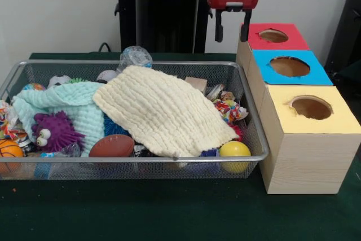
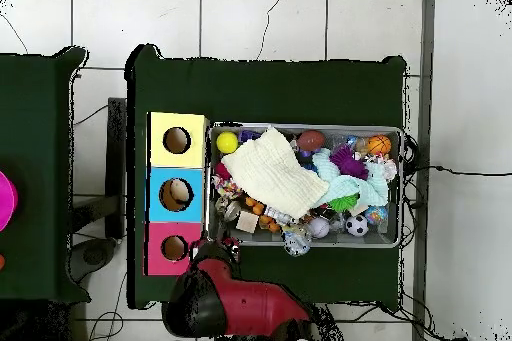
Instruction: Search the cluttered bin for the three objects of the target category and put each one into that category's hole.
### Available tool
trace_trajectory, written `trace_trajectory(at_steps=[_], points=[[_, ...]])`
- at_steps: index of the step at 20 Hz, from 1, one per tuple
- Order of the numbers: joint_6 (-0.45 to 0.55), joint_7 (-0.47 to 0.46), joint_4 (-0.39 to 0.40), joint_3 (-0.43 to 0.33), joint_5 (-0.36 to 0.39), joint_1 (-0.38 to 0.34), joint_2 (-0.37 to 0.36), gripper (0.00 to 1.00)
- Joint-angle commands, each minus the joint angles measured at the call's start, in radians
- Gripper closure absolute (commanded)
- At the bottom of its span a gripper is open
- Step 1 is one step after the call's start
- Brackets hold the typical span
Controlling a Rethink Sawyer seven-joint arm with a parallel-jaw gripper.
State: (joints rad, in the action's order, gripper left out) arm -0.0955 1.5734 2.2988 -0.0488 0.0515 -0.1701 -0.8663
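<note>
You had the hand (image 1: pixel 232 31) raised at the top centre-right of the front view, above the far corner of the bin (image 1: pixel 135 63) and beside the red-topped box (image 1: pixel 274 36). Its two dark fingers (image 1: pixel 218 28) hung apart with nothing between them: released and empty.

One crinkly clear-plastic lump (image 1: pixel 135 56) was exposed at the bin's far rim, upper centre of the front view; in the overhead view it sat at the bin's lower edge (image 2: pixel 296 244). A second possible piece of clear plastic showed at the lower left of the front view below the purple spiky toy (image 1: pixel 54 131), but you could not confirm it. The third lump was not visible.

Hazards, as judged from this position:

- The cream knitted cloth (image 1: pixel 163 111) covered the middle of the bin, and the mint cloth (image 1: pixel 65 103) lay beside it. Fingers closing near either could have snagged fabric and dragged neighbouring items out.
- The exposed lump lay against the wire wall. A descent too close to the rim risked striking metal.
- Wrinkled film is likely to deform and slip, so a shallow pinch could have dropped it short of the boxes.
- The yellow ball (image 1: pixel 234 150) and the football (image 1: pixel 111 145) looked free to roll if the cloth were pulled.
- Three holes stood in the row, red, blue (image 1: pixel 289 66) and yellow (image 1: pixel 311 108); nothing visible told you which hole matched the category.
</note>
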Motion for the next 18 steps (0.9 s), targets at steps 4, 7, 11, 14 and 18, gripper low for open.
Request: trace_trajectory(at_steps=[4,7,11,14,18], points=[[0.212,0.196,0.027,-0.144,-0.068,-0.068,0.057,0.00],[0.225,0.194,0.011,-0.123,-0.072,-0.070,0.085,0.00],[0.291,0.209,-0.023,-0.031,-0.090,-0.004,0.089,0.00],[0.325,0.230,-0.054,0.050,-0.107,0.071,0.082,0.00],[0.319,0.183,-0.054,0.029,-0.091,0.093,0.060,0.00]])
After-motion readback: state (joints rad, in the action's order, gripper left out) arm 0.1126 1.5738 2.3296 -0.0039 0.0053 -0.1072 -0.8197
